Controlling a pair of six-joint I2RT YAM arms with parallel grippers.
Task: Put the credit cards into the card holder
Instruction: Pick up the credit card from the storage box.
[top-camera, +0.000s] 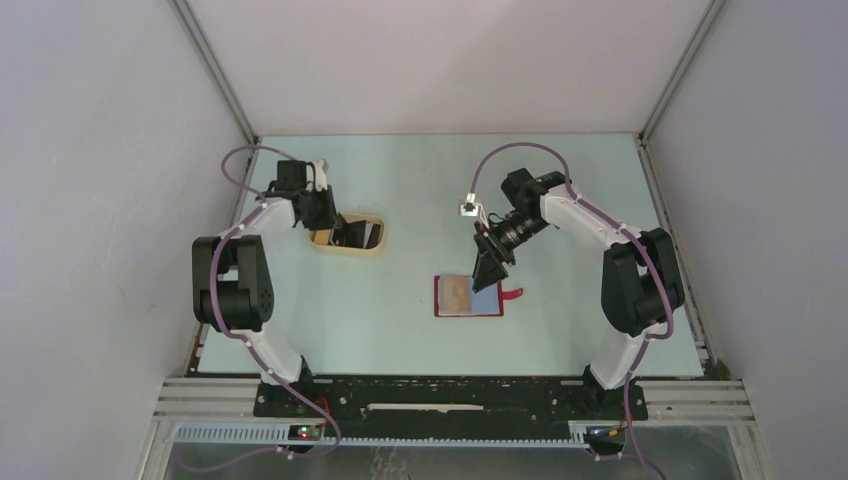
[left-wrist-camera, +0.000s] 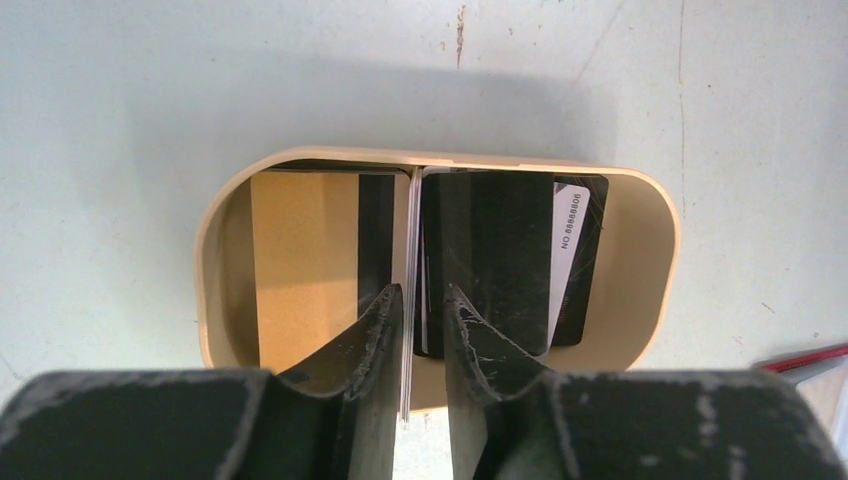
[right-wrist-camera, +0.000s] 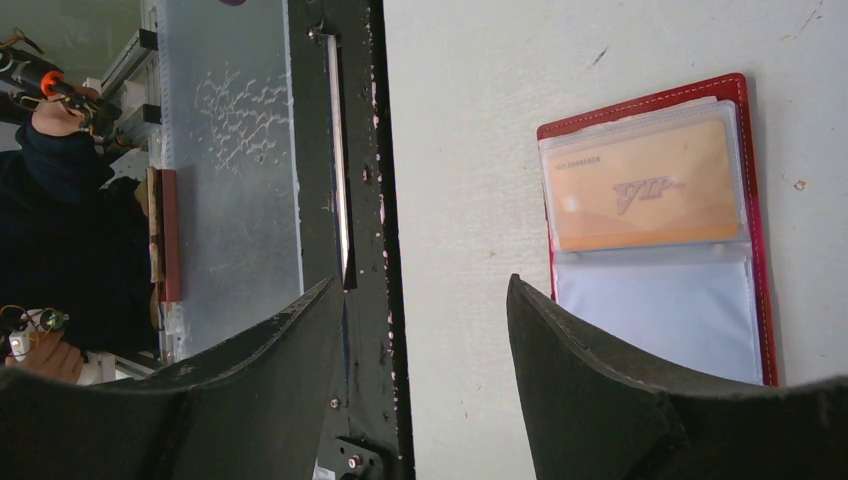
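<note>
The red card holder lies open on the table, its tab pointing right. In the right wrist view the card holder has a golden-brown credit card in its upper clear pocket. The lower pale-blue pocket is bare. My right gripper hovers over its right side, open and empty. My left gripper reaches into the tan oval tray. Its jaws stand a narrow gap apart. A thin white card stands edge-on between them against the left finger. A dark card, a numbered whitish card and a golden-brown card lie in the tray.
White enclosure walls surround the table on three sides. A black rail and aluminium frame run along the near edge. A corner of the red card holder shows to the right of the tray.
</note>
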